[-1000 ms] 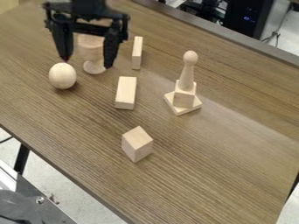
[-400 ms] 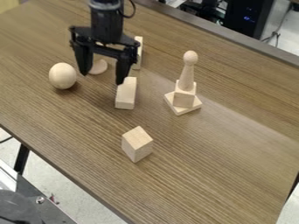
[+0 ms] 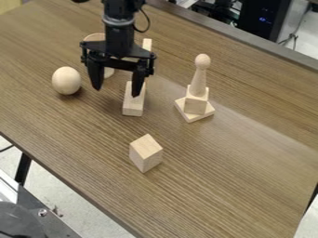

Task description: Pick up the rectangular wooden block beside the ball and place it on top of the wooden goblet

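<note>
Gripper (image 3: 116,92) above wooden table (image 3: 229,186), jaws wide apart and nothing between. Behind one fingertip in view, rectangular block (image 3: 133,109); contact impossible to tell. Left of the jaws, wooden ball (image 3: 66,81). Behind the jaws, partly hidden, wooden cup (image 3: 93,37) and slim block (image 3: 147,44). Right of the jaws, peg-topped stack (image 3: 196,102). Nearer the camera than the jaws, pale wooden cube (image 3: 146,152).

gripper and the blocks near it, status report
Gripper open, holding nothing, above the table. Nearest wooden block partly behind one finger. Wooden ball off to one side, clear of the fingers.
</note>
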`<state>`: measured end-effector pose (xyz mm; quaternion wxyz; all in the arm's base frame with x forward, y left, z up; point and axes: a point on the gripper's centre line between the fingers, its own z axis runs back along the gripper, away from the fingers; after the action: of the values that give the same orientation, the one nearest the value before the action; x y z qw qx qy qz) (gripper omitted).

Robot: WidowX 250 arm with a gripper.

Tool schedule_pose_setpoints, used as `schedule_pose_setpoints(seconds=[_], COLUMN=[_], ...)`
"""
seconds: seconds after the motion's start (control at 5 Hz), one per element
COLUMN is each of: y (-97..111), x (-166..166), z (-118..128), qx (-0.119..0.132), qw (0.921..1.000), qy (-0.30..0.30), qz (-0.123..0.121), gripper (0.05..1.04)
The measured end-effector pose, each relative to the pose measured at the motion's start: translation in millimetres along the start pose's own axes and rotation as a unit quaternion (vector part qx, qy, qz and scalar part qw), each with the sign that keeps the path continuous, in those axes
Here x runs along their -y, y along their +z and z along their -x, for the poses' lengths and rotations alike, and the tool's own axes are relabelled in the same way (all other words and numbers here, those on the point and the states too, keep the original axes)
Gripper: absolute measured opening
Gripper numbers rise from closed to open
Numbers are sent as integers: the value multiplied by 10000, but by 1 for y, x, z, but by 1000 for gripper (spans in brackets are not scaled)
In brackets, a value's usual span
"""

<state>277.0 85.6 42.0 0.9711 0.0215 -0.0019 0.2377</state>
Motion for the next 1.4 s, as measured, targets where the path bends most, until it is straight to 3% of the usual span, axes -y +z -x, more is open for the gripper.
schedule_pose_setpoints(seconds=[0.4,1.2,1.4], y=[-2,-19,-20], x=[8,18,20], z=[-4,-6,-6], qx=[79,-19,10], qw=[9999,9999,9998], qy=[34,58,50], qz=[78,157,201], gripper=[1000,967,687])
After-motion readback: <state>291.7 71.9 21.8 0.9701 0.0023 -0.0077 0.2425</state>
